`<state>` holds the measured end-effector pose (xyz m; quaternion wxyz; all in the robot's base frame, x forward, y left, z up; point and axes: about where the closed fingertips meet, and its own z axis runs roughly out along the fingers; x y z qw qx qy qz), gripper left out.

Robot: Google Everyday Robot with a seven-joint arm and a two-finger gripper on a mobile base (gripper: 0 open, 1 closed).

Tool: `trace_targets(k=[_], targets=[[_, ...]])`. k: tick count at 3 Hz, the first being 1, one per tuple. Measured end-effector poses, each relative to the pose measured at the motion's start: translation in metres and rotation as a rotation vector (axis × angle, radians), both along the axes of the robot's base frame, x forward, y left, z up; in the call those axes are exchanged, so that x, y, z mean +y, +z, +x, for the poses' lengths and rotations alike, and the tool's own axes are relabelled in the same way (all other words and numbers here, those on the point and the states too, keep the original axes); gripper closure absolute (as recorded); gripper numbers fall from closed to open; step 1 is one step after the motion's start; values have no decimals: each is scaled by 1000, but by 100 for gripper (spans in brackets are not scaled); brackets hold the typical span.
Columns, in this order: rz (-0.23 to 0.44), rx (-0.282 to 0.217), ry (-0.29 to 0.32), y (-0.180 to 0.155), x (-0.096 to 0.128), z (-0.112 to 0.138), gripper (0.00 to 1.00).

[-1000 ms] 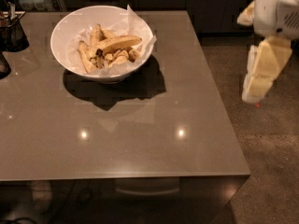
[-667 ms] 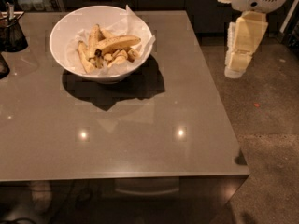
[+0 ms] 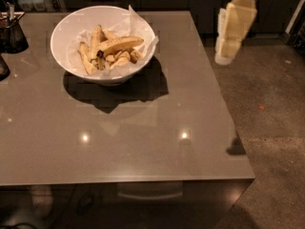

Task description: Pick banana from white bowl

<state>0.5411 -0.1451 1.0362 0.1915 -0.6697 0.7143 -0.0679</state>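
The white bowl (image 3: 63,30), lined with crinkled white paper, stands at the back of the grey table. In it lies the banana (image 3: 119,44), long, pale yellow and gently curved, with its dark stem end pointing left, resting on top of shorter brown-spotted bananas and pieces (image 3: 89,58). My gripper (image 3: 223,55), cream-coloured, hangs down from the arm at the upper right. It is in the air just off the table's right edge, well to the right of the bowl, and holds nothing that I can see.
A small dark container (image 3: 12,32) with utensils stands at the table's left edge, and another dark object (image 3: 2,68) sits below it. The grey table (image 3: 143,137) stretches in front of the bowl. Speckled floor (image 3: 271,109) lies to the right.
My arm and gripper have moved left and up, from over the floor at the far right towards the table's right edge. The bowl and bananas have not moved.
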Motion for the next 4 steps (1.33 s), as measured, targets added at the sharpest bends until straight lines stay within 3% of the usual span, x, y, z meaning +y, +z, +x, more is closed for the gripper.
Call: trace_targets(k=[1, 2, 3, 4], targets=[[-11, -36, 84, 14, 29, 43, 0], [7, -79, 214, 26, 81, 81, 0], [31, -132, 215, 39, 88, 91, 0], [10, -126, 270, 27, 111, 113, 0]])
